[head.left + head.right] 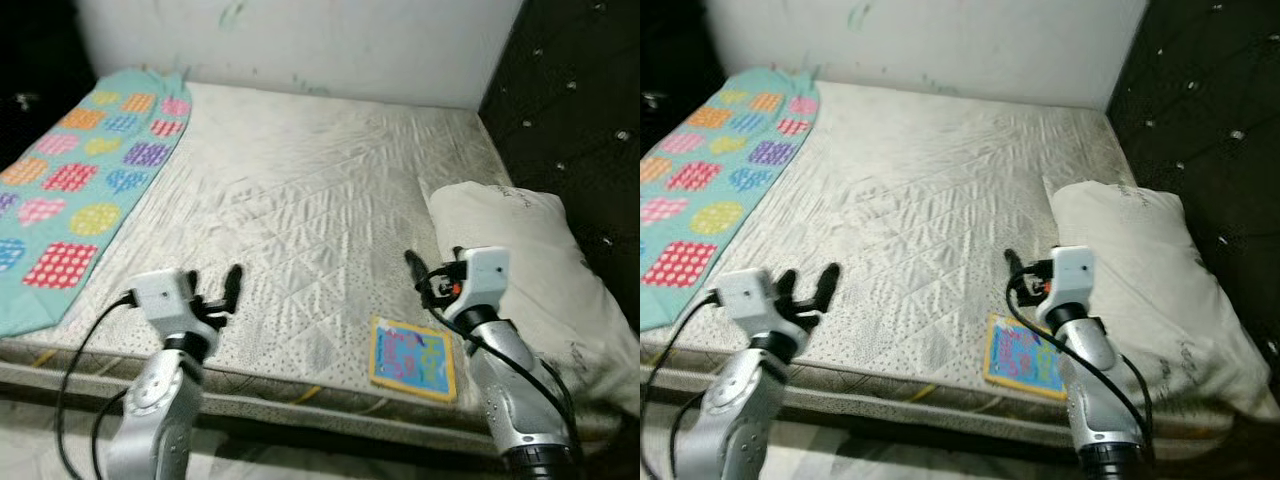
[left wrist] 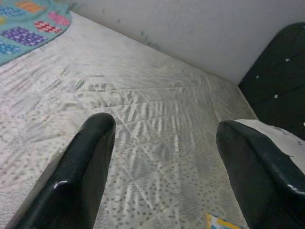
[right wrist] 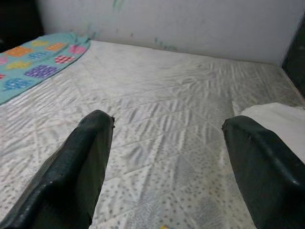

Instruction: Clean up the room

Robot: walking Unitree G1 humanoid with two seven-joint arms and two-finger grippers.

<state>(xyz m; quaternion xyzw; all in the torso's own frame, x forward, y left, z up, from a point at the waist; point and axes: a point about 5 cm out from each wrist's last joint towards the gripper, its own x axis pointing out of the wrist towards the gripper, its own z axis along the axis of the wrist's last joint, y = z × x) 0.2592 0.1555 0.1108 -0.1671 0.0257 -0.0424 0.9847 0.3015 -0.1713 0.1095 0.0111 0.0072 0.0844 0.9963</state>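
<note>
just above mattress (image 1: 300,210), apparently book (image 1: 413,358)

Left arm: silver, rising from 7 o'clock in the head view, forearm angled up toward 1 o'clock.
Left gripper (image 1: 215,283): fingers spread wide, pointing to 1 o'clock.
Right arm: silver, rising from 5 o'clock.
Right gripper (image 1: 428,270): fingers spread wide, pointing to 11 o'clock.
</note>
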